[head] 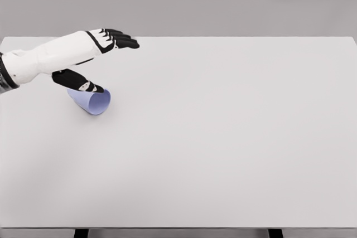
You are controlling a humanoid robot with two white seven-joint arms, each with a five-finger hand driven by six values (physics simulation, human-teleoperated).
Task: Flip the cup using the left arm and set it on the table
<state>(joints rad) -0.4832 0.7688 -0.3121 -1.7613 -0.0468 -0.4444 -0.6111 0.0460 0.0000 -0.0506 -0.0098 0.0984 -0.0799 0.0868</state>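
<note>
Tabletop (223,137): pale grey, flat, filling most of the head view; two dark legs show at its near edge.
Cup (93,102): light blue with a lilac tint, lying on its side on the tabletop, toward 9 o'clock from the tabletop's middle. Its round mouth faces roughly 4 o'clock, toward the near right; its base end points back toward 10 o'clock and is partly hidden by the thumb.
Left arm (50,57): white shell, entering from the picture's left edge, reaching toward 3 o'clock above the far left part of the tabletop.
Left hand (100,54): black fingers (124,40) with white panels, stretched out nearly straight toward 3 o'clock, held together, well above the cup and apart from it. The thumb (78,82) points slightly down toward 4 o'clock, its tip at the cup's upper rim; whether it touches cannot be told.
Hand state: fingers extended, not wrapped around anything; nothing is held.
Cup relative to hand: directly below the palm, at 6 o'clock from it, between the thumb and the tabletop.
Shadow: faint, soft, under the cup and arm.
</note>
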